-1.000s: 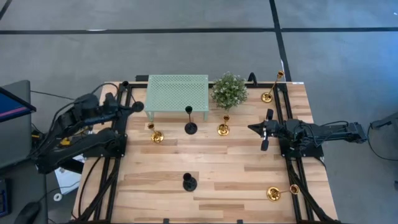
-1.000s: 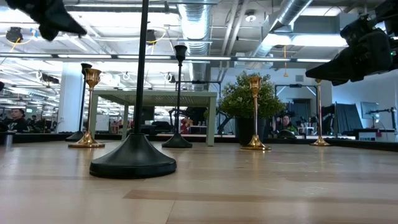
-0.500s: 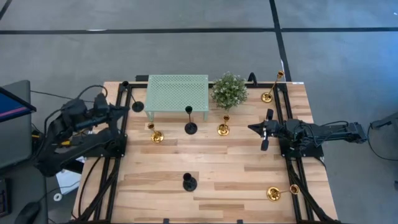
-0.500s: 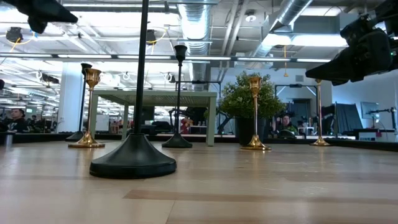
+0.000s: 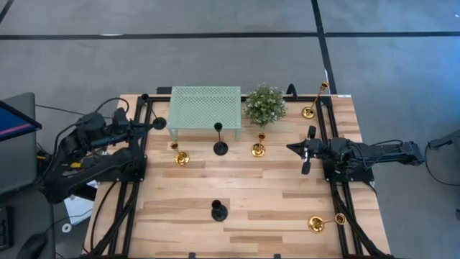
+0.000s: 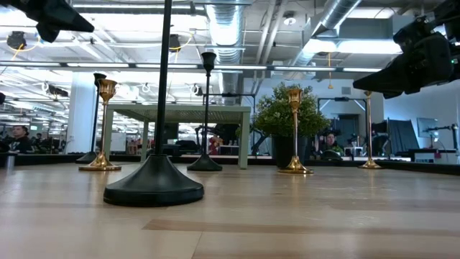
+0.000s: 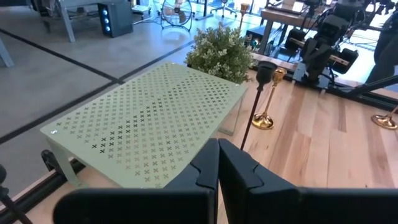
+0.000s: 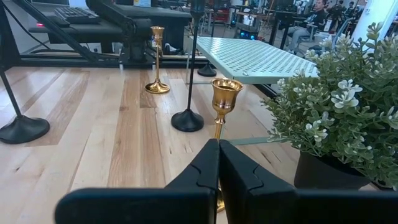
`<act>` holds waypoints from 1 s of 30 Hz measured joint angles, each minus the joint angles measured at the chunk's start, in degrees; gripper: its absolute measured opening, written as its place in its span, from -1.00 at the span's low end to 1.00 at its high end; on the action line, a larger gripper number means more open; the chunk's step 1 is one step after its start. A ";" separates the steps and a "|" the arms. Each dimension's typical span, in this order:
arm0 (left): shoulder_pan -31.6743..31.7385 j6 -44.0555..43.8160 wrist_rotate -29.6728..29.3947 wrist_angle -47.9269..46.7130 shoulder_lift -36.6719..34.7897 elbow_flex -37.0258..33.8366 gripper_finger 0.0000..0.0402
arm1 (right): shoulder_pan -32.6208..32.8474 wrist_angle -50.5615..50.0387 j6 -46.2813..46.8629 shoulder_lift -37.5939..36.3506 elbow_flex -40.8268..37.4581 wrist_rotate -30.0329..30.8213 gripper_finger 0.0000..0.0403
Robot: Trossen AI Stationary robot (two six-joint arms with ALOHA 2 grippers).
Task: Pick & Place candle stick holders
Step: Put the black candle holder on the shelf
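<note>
Candle stick holders: seven counted in the high view, all on the wooden table (image 5: 273,194). One black holder (image 5: 219,141) stands just in front of the mint-green mesh-top table (image 5: 205,106); a second black holder (image 5: 218,210) stands alone near the front edge; a third black holder (image 5: 159,123) sits at the mesh table's left end. Gold holder (image 5: 180,155) stands left of the central black one, gold holder (image 5: 259,145) right of it, in front of the potted plant (image 5: 264,103). A tall gold holder (image 5: 314,101) stands at the back right corner; another gold holder (image 5: 323,223) stands at the front right.

Left gripper (image 5: 147,126): clenched, empty, raised over the table's left rail, close to the black holder at the mesh table's end but apart from it. Against the frame half a second earlier, it sits slightly farther forward toward the table.

Right gripper (image 5: 293,148): clenched, empty, at the right rail, pointing toward the nearby gold holder in front of the plant; position unchanged.
</note>
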 joint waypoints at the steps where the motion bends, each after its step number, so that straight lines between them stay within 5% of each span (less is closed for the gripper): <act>1: 0.02 0.00 0.00 0.00 0.00 0.00 -0.97 | -0.01 0.00 0.00 0.00 0.00 0.00 -1.00; 6: -0.01 -0.78 -2.21 0.00 0.02 0.00 -0.97 | 0.01 0.17 0.00 0.00 0.00 0.00 -1.00; 12: 0.02 -9.21 -23.08 -3.12 0.02 0.73 -0.97 | -0.01 0.86 0.00 0.00 0.00 0.00 -1.00; 15: 0.02 -12.03 -28.60 -4.40 0.01 1.05 -0.97 | -0.01 0.85 0.00 0.00 0.00 0.00 -1.00; 30: -0.01 -11.95 -28.21 -4.09 12.49 1.38 -0.97 | 0.00 0.86 0.00 0.00 0.00 0.00 -1.00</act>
